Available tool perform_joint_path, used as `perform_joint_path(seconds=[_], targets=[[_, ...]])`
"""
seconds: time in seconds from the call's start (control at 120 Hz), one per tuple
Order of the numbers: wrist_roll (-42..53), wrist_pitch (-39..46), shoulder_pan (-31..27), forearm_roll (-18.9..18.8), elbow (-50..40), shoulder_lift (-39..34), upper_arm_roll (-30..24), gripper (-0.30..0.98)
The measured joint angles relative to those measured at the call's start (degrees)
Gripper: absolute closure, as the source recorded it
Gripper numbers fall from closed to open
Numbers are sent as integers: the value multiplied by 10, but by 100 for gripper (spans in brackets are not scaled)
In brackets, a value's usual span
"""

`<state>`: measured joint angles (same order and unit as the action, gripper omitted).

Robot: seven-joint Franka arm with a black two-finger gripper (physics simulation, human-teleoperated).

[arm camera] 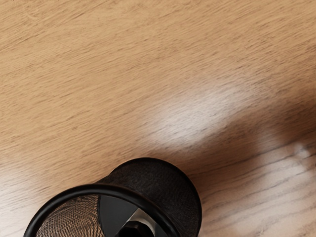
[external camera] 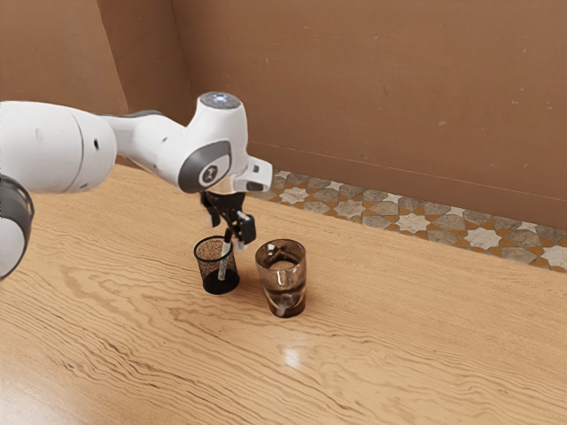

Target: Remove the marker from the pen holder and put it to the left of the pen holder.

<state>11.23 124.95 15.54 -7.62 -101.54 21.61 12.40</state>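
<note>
"Black claw (external camera: 229,234): state?"
"Fingers spread apart, grip empty."
"Marker (external camera: 223,266)?"
"Just under the claw, upright with slight lean, lower part inside mesh pen holder (external camera: 219,284)."

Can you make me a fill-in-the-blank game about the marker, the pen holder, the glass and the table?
1. The marker is ____ the pen holder, not outside it.
2. The pen holder's color is ____.
3. Beside the pen holder stands a see-through brown ____.
4. The table looks like it's made of ____.

Missing words: inside; black; glass; wood.
</note>
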Motion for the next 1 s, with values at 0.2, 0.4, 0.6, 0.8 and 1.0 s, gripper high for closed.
perform_joint_path(seconds=[0.2, 0.4, 0.6, 0.8, 1.0], targets=[[6, 14, 0, 0, -6, 2, 0, 18], [10, 19, -4, 1, -13, 1, 1, 43], [13, 32, -5, 0, -13, 2, 3, 57], [15, 52, -5, 0, -14, 5, 3, 63], [13, 61, -6, -5, -15, 1, 4, 73]])
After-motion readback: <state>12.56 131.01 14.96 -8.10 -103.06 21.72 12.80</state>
